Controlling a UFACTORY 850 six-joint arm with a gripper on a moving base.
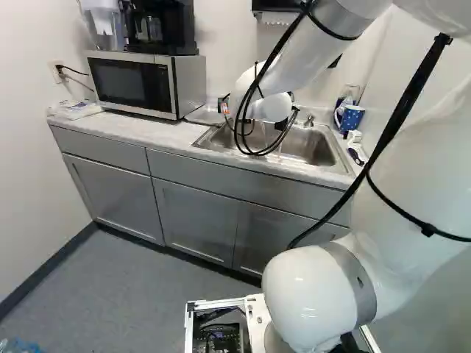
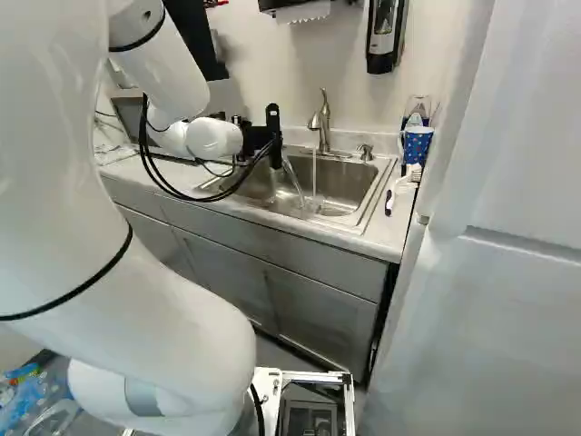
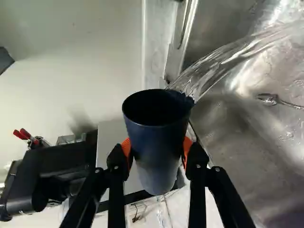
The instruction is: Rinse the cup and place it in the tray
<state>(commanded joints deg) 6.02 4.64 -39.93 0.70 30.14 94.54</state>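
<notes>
Over the left part of the sink (image 2: 343, 189), in the right base view, is my black gripper (image 2: 260, 139). The wrist view shows the gripper (image 3: 157, 154) shut on a dark blue cup (image 3: 156, 142), an orange pad pressing each side. The cup's open mouth faces the camera. Water (image 3: 223, 59) pours from its rim into the steel basin. In the right base view a separate stream runs down from the faucet (image 2: 323, 123), beside the gripper. I cannot make out a tray for certain.
A blue dotted mug (image 2: 418, 145) and a brush (image 2: 399, 188) stand or lie right of the sink. Left of it are a microwave (image 1: 140, 82) and a black coffee maker (image 1: 160, 26). A soap dispenser (image 2: 385, 34) hangs on the wall.
</notes>
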